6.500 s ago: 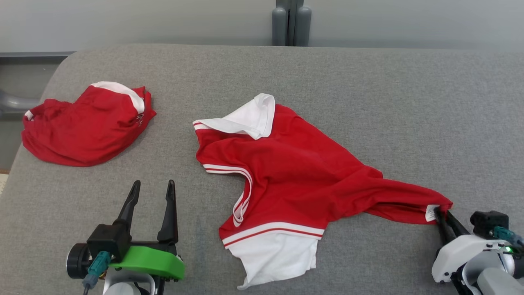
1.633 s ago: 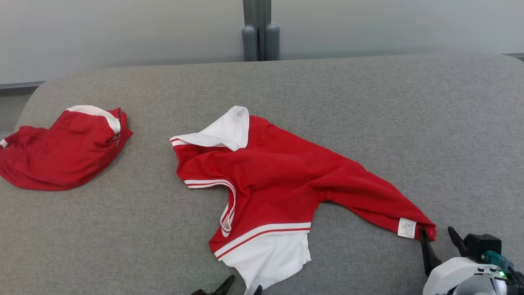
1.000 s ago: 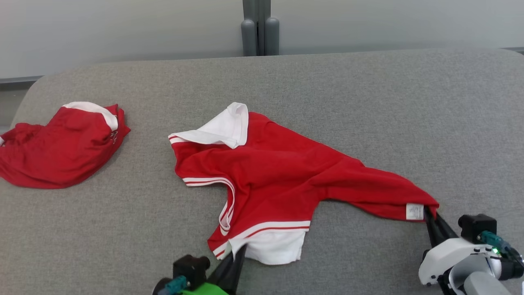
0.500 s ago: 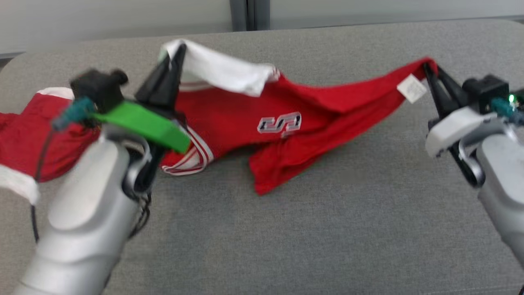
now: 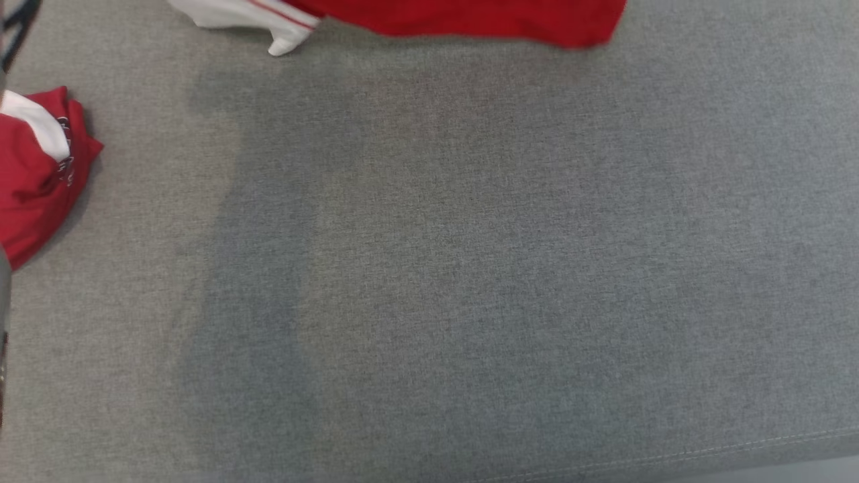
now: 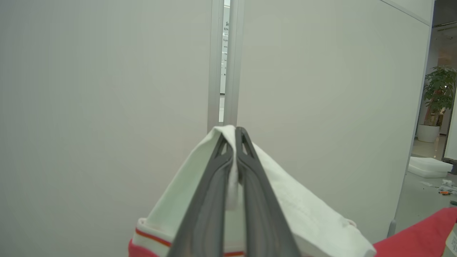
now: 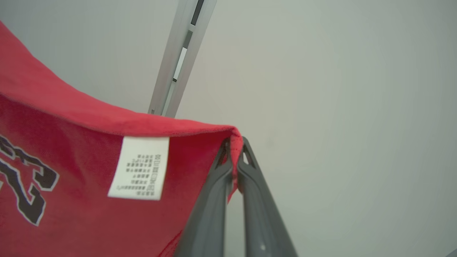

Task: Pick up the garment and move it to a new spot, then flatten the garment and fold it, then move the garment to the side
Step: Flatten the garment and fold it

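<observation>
Left pincer (image 6: 235,132) clamped on garment (image 6: 292,210), white edge. Right pincer (image 7: 236,142) clamped on red corner beside care label (image 7: 139,167). Garment hangs between pincers, lower edge at top of head view over grey counter (image 5: 470,268) (second red garment (image 5: 30,181) bunched far left).

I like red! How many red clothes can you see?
2. The lifted garment hangs at the top, pinched by the left gripper and right gripper; the bunched garment lies at the left edge.
</observation>
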